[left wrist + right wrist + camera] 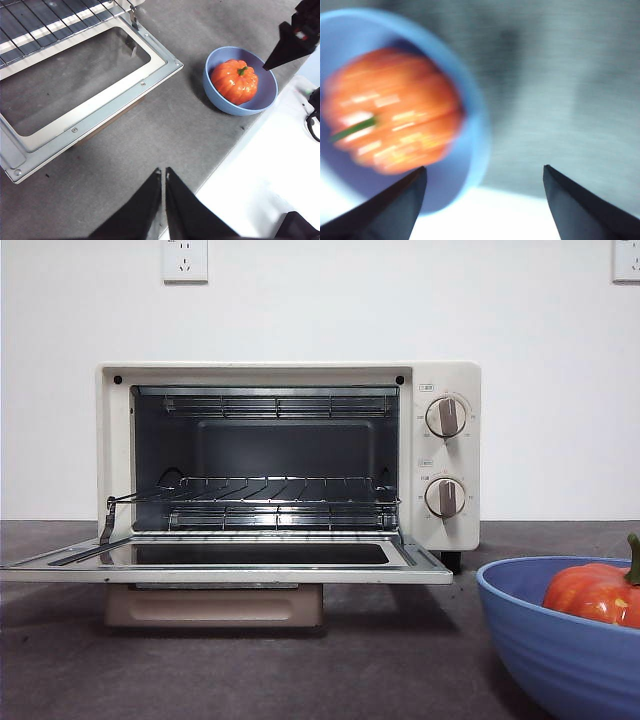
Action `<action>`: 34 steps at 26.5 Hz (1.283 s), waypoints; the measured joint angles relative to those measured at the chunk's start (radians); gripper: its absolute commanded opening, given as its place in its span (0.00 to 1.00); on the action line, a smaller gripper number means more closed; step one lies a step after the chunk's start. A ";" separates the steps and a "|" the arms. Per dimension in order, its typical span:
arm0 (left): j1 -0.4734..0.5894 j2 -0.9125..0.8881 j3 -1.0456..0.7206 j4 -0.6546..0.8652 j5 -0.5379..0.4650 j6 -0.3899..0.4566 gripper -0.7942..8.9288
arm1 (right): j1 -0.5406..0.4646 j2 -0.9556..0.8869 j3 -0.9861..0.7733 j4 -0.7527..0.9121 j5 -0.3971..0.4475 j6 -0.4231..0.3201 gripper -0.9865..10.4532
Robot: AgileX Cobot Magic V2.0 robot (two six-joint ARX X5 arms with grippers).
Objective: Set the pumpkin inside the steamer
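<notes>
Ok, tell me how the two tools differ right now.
The left tool has its jaws shut, tips together; the right tool has its jaws spread wide. The left tool hangs over bare table near the open door of the steamer, away from the bowl; the right tool is above the bowl's edge, close to the pumpkin. Both are black and hold nothing.

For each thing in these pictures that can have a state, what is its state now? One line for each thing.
steamer: door folded down flat, fully open; wire rack inside, nothing on it.
pumpkin: lying in the blue bowl, not gripped.
blue bowl: upright on the table beside the open door.
left gripper: jaws shut, holding nothing, away from the bowl.
right gripper: jaws wide open, holding nothing, above the bowl's edge; picture blurred.
</notes>
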 measured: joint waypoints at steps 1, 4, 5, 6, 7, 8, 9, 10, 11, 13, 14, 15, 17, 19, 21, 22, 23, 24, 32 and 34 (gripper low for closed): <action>0.000 0.000 0.000 0.000 0.000 0.000 0.10 | 0.015 -0.020 0.021 -0.006 -0.042 -0.023 0.40; 0.000 0.000 0.000 0.001 0.000 0.000 0.10 | 0.099 -0.049 0.109 -0.018 -0.116 -0.080 0.40; 0.000 0.000 0.000 0.002 0.000 0.000 0.10 | 0.142 -0.047 0.120 -0.013 -0.118 -0.090 0.40; 0.000 0.000 0.000 0.006 0.000 0.000 0.10 | 0.198 -0.041 0.119 -0.008 -0.118 -0.098 0.40; 0.000 0.000 0.000 0.010 0.000 0.000 0.10 | 0.249 -0.032 0.119 -0.001 -0.111 -0.102 0.40; 0.000 0.000 0.000 0.011 0.000 0.000 0.10 | 0.309 -0.018 0.119 0.006 -0.093 -0.109 0.39; 0.000 0.000 0.000 0.011 0.000 0.000 0.10 | 0.370 -0.003 0.119 0.006 -0.064 -0.123 0.39; 0.000 0.000 0.000 0.011 0.000 0.000 0.10 | 0.426 0.013 0.119 0.006 -0.025 -0.137 0.39; 0.000 0.000 0.000 0.011 0.000 0.000 0.10 | 0.462 0.024 0.119 0.008 0.001 -0.150 0.39; 0.000 -0.001 0.000 0.011 0.000 0.000 0.10 | 0.524 0.048 0.119 0.014 0.051 -0.174 0.39; 0.000 -0.001 0.000 0.011 0.000 0.000 0.10 | 0.545 0.060 0.119 0.015 0.069 -0.183 0.39; 0.000 -0.002 0.000 0.011 0.000 0.000 0.10 | 0.566 0.076 0.119 0.015 0.090 -0.193 0.39; 0.000 -0.002 0.000 0.011 0.000 0.000 0.10 | 0.592 0.108 0.119 0.016 0.111 -0.211 0.39; 0.000 -0.002 0.000 0.011 0.000 0.000 0.10 | 0.609 0.142 0.119 0.021 0.112 -0.224 0.39; 0.000 -0.002 0.000 0.011 0.000 0.000 0.10 | 0.627 0.175 0.119 0.033 0.126 -0.235 0.39; 0.000 -0.002 0.000 0.011 0.000 0.000 0.10 | 0.636 0.192 0.119 0.041 0.138 -0.240 0.39; 0.000 -0.002 0.000 0.011 0.000 0.000 0.10 | 0.642 0.205 0.119 0.047 0.140 -0.245 0.39; 0.000 -0.002 0.000 0.011 0.000 0.000 0.10 | 0.651 0.220 0.119 0.058 0.146 -0.251 0.38; 0.000 -0.002 0.000 0.011 0.000 0.000 0.10 | 0.679 0.330 0.119 0.099 0.153 -0.274 0.32; 0.000 -0.002 0.000 0.011 0.000 0.000 0.10 | 0.681 0.354 0.119 0.105 0.156 -0.278 0.28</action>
